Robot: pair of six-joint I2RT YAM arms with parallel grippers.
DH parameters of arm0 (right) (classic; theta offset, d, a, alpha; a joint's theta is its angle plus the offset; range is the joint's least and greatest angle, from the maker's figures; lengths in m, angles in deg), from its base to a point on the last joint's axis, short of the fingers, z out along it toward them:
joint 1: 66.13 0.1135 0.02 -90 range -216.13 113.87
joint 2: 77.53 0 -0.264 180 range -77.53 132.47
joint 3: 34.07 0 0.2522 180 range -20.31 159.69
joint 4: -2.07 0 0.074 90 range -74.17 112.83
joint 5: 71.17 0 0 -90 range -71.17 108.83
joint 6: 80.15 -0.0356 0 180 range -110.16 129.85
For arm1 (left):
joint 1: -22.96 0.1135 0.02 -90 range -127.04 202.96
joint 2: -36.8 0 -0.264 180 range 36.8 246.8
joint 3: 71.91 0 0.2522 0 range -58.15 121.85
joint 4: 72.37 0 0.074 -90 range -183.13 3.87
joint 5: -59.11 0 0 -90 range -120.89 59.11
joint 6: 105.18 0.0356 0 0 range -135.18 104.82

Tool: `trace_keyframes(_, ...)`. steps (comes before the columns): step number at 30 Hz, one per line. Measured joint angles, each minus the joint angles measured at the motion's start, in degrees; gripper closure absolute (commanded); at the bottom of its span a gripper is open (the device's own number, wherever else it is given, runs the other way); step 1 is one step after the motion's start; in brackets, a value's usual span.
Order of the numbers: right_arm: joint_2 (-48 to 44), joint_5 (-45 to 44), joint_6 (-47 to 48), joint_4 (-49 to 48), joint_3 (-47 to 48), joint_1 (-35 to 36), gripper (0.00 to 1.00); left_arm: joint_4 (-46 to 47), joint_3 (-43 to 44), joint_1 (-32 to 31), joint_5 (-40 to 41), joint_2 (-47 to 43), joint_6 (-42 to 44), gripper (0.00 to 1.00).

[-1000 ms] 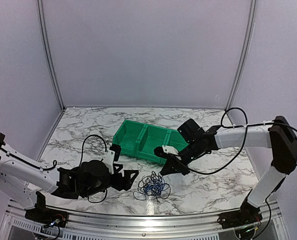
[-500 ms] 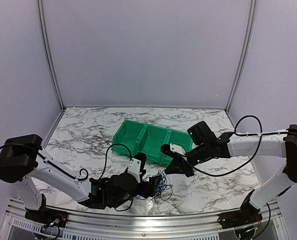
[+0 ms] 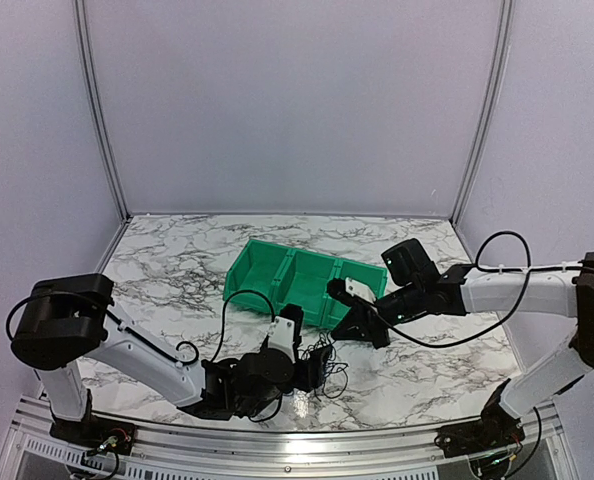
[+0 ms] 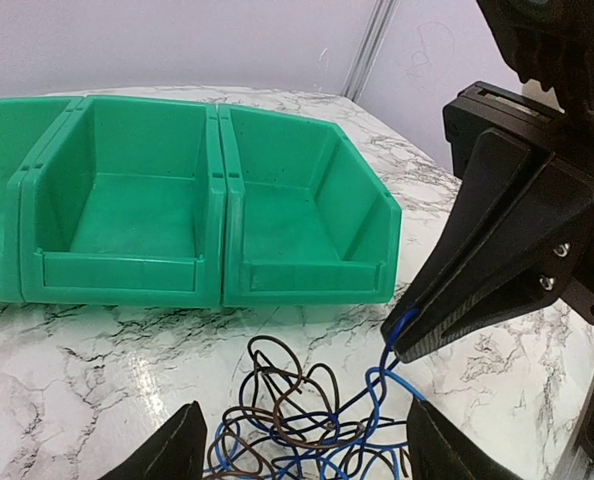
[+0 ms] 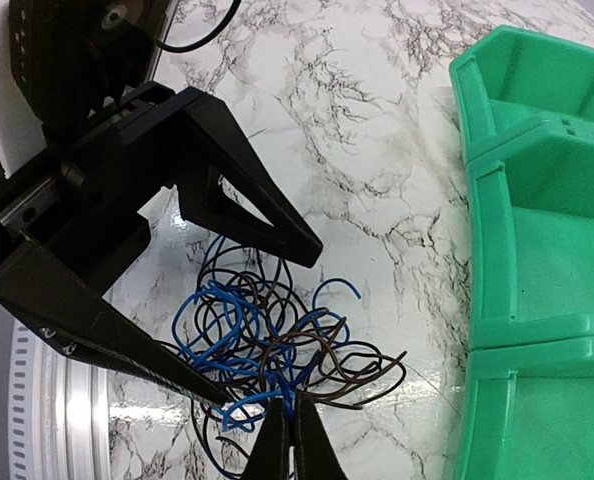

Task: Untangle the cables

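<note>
The cables [image 3: 324,372] are a loose tangle of thin blue and dark brown-black wires on the marble table, in front of the green bin. They also show in the left wrist view [image 4: 307,415] and the right wrist view [image 5: 277,335]. My left gripper [image 3: 312,368] is open, low over the table, with a finger on each side of the tangle [image 4: 307,462]. My right gripper [image 5: 288,425] is shut on a blue wire at the tangle's right edge. It shows in the top view [image 3: 339,334] and as a black wedge in the left wrist view [image 4: 405,342].
A green bin [image 3: 297,278] with three open compartments stands just behind the tangle; its front wall [image 4: 222,270] is close to the wires. The bin rim [image 5: 522,330] lies behind the right gripper. The table's front edge is just in front of the left gripper.
My left arm has swung right and forward until its open fingers straddle the tangle. My right gripper has shifted slightly right and back, holding the blue wire.
</note>
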State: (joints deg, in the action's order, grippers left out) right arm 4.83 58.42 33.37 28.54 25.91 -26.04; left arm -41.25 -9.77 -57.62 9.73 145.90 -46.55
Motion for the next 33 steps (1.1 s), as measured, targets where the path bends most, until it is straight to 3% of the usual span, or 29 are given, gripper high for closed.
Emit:
trace_keyframes(8, -0.04, 0.46, 0.0, -0.26, -0.22, -0.24, 1.0, 0.37, 1.62, 0.46, 0.13, 1.33, -0.15, 0.31)
trace_keyframes(18, -0.57, 3.43, -0.02, 0.13, -0.28, -0.61, 1.0, 1.22, 3.13, 2.95, 1.36, 4.5, -2.67, 0.4)
trace_keyframes(20, -1.2, 4.96, 0.0, 0.7, -0.26, -0.7, 1.0, 1.4, 4.2, 3.04, 1.53, 5.97, -2.67, 0.46)
trace_keyframes(24, -3.54, 7.32, 0.2, 4.7, 0.5, -0.74, 1.0, 1.81, 6.82, 3.04, 1.05, 9.55, -1.64, 0.6)
trace_keyframes(33, -8.26, 10.49, 2.29, 16.37, 11.78, -0.85, 1.0, 3.8, 8.13, 3.04, -1.33, 12.96, -0.11, 0.63)
